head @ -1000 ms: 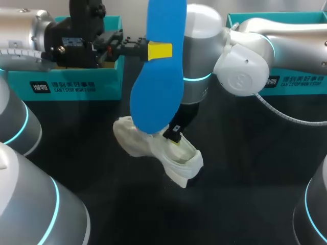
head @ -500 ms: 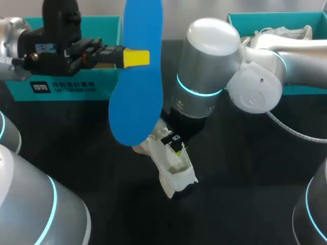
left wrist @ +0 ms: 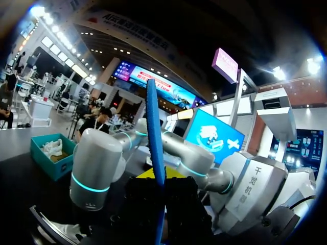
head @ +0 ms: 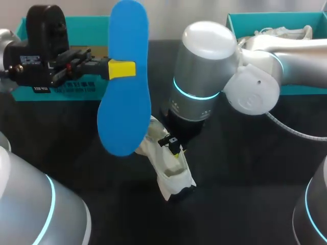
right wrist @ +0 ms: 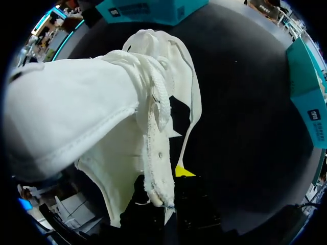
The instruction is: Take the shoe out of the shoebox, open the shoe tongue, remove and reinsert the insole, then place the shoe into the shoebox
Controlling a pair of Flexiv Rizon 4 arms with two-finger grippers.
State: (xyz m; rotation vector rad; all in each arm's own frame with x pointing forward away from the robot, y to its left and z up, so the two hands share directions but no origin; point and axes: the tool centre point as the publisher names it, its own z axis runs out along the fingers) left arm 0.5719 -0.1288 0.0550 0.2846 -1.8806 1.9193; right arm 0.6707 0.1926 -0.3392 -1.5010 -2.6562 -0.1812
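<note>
Insole out and held up; reinsertion is the step in hand.
Blue insole hangs upright, pinched mid-length by the left claw, high above the white shoe lying on the table. The right claw seems clamped on the shoe's collar, though the view is partly blocked. Best approach: tip the insole toe-first at the opening, steady the shoe, and slide it in flat without folding.

Smooth matt foam insole; soft stitched cloth shoe.
</note>
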